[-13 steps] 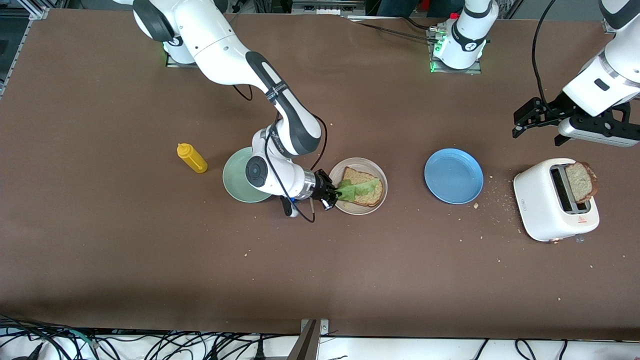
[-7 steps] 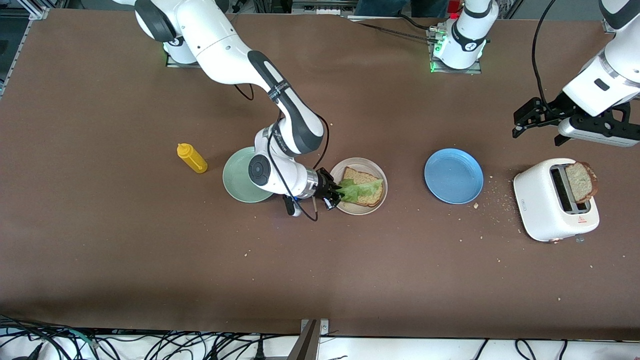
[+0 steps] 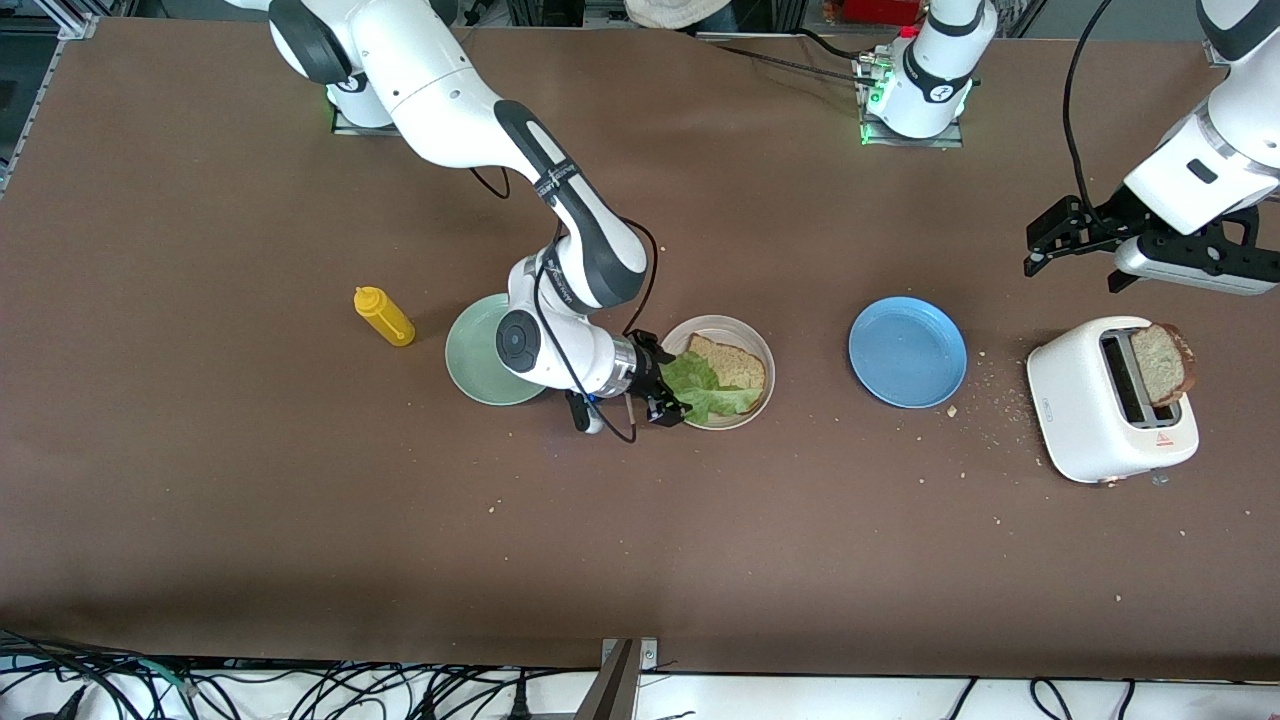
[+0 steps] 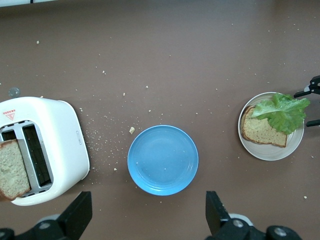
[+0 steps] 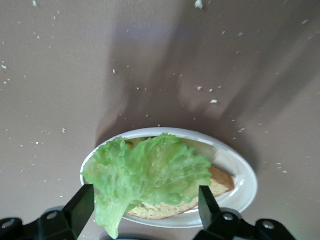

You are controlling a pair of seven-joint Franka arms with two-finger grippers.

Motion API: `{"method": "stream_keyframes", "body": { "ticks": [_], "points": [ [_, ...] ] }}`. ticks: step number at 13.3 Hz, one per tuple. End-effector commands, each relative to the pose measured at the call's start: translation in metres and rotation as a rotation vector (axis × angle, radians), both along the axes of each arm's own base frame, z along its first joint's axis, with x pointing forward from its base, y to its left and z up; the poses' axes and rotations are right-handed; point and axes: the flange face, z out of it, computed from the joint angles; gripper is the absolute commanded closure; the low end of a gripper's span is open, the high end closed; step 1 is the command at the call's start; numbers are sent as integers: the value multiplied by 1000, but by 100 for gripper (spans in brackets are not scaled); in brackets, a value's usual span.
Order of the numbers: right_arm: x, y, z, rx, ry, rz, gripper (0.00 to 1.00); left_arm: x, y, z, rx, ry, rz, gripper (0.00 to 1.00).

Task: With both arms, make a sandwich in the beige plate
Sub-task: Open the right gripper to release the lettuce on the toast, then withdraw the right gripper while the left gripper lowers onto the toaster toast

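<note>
Right now I see my right gripper (image 3: 668, 396) spread apart at the beige plate's (image 3: 745, 333) rim, where the lettuce leaf (image 3: 705, 388) lies loose over one bread slice (image 3: 735, 364). My left gripper (image 3: 1045, 243) waits with fingers apart over the counter (image 3: 300, 520) near the toaster (image 3: 1090, 415), which holds the second slice (image 3: 1160, 362).

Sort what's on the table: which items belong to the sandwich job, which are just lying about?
Job:
- beige plate
- bread slice on it
- lettuce leaf on that slice
- second bread slice sticking out of the toaster
- right gripper, open at the plate's rim
- left gripper, open, waiting

Lying about:
- mint-green plate
- blue plate
- yellow squeeze bottle
</note>
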Motion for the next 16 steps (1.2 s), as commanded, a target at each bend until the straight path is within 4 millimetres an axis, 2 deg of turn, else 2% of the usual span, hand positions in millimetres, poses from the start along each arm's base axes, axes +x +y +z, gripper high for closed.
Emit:
{"method": "stream_keyframes", "body": {
  "ticks": [1, 2, 4, 5, 6, 7, 9, 11, 13, 16],
  "points": [
    [6, -17, 52, -80, -15, 138, 2, 3, 4, -1, 1, 8, -16, 0],
    [6, -25, 72, -106, -16, 207, 2, 3, 7, -1, 0, 8, -9, 0],
    [17, -68, 100, -129, 11, 341, 2, 6, 45, 13, -3, -20, 57, 0],
    [20, -88, 114, -138, 12, 429, 2, 7, 59, 11, -2, -17, 82, 0],
    [22, -107, 125, -139, 8, 519, 2, 12, 76, 0, -3, 2, 108, 0],
    [20, -115, 139, -144, -12, 608, 2, 15, 87, -8, -4, 16, 116, 0],
    [21, -144, 166, -229, -68, 802, 1, 15, 94, -10, -2, 16, 91, 0],
    [19, -164, 191, -285, -122, 1035, 1, 26, 136, -34, 50, 45, 135, 0],
    [23, -198, 221, -294, -153, 1151, 1, 48, 147, -58, 98, 54, 126, 0],
    [28, -258, 267, -256, -209, 1321, 1, 63, 166, -91, 170, 79, 119, 0]
  ]
}}
